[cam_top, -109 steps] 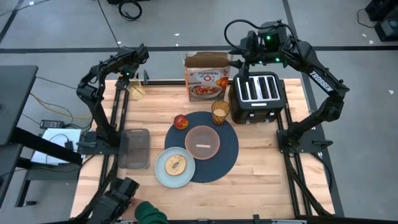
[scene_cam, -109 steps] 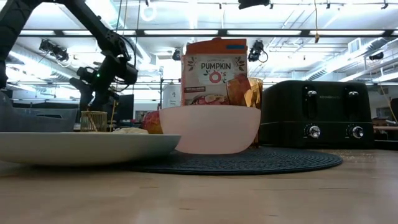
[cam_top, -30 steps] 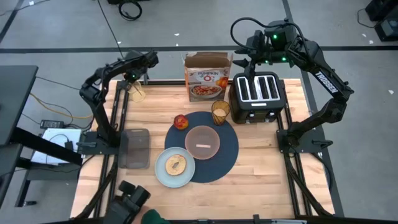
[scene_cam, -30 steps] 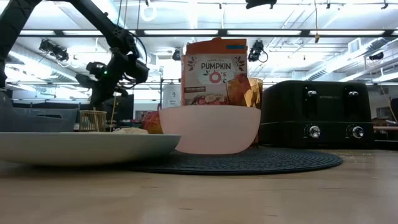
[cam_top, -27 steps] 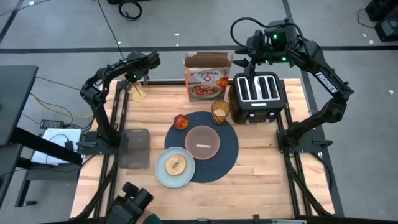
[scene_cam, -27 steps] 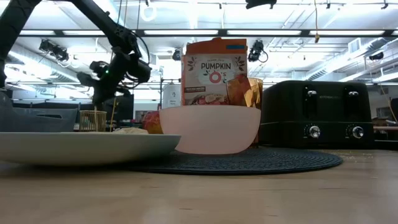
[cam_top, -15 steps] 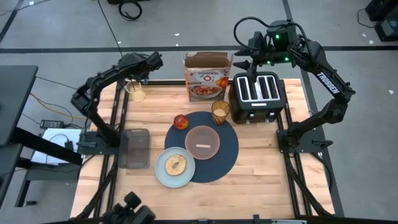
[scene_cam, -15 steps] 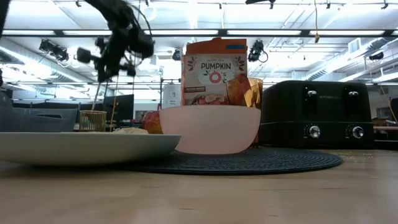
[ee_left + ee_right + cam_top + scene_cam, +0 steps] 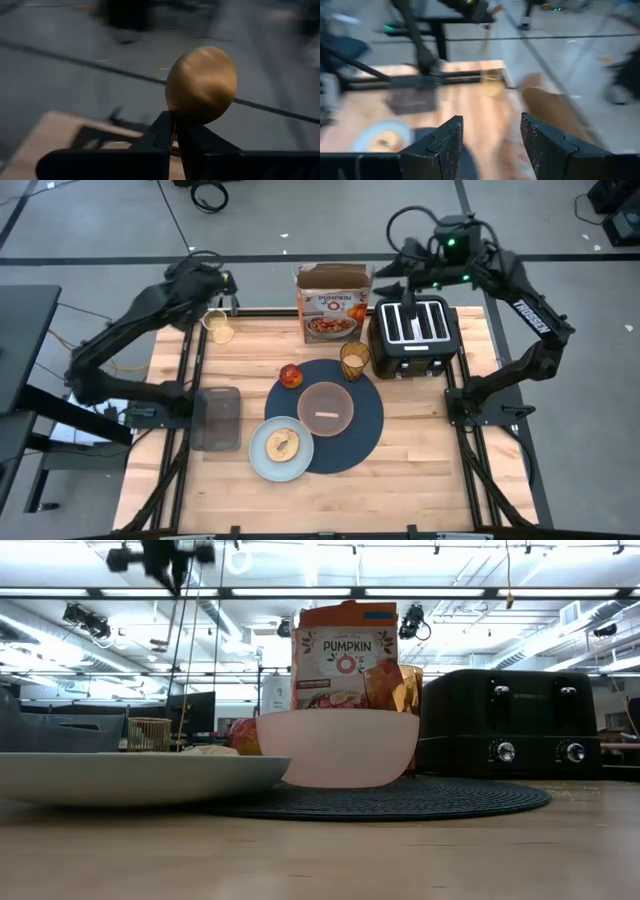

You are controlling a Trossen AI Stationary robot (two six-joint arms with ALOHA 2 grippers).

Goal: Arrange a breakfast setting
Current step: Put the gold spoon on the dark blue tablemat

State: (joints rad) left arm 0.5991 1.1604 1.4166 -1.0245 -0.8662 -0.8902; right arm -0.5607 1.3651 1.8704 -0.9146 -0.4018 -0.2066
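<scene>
The round dark-blue placemat (image 9: 370, 425) lies at the table's middle with the pinkish bowl (image 9: 325, 406) on it. The pale-blue plate (image 9: 262, 462) with the bread (image 9: 282, 443) overlaps its near left edge. The red apple (image 9: 291, 376) and the amber glass (image 9: 354, 360) stand at its far edge. My left gripper (image 9: 208, 280) is high over the table's far left corner, shut on the gold spoon (image 9: 201, 84). It also shows at the top of the low view (image 9: 165, 555). My right gripper (image 9: 490, 135) is open and empty, over the table's far edge by the toaster (image 9: 415, 328). My left gripper pinches the gold spoon between its two fingers at the neck just below the spoon's bowl (image 9: 175, 122). The bowl stands out beyond the fingertips, its rounded back toward the wrist camera. The fingers hide the handle. The spoon is lifted clear of the table.
The black toaster stands at the far right, with the orange-and-white cereal box (image 9: 334, 305) to its left. A small cup (image 9: 218, 331) stands at the far left below my left gripper. A grey tray (image 9: 217, 418) lies at the left edge.
My left gripper has risen steeply from the small cup at the far left and drawn back toward the far left corner, carrying the spoon up and clear of the cup. My right arm has shifted a little toward the right.
</scene>
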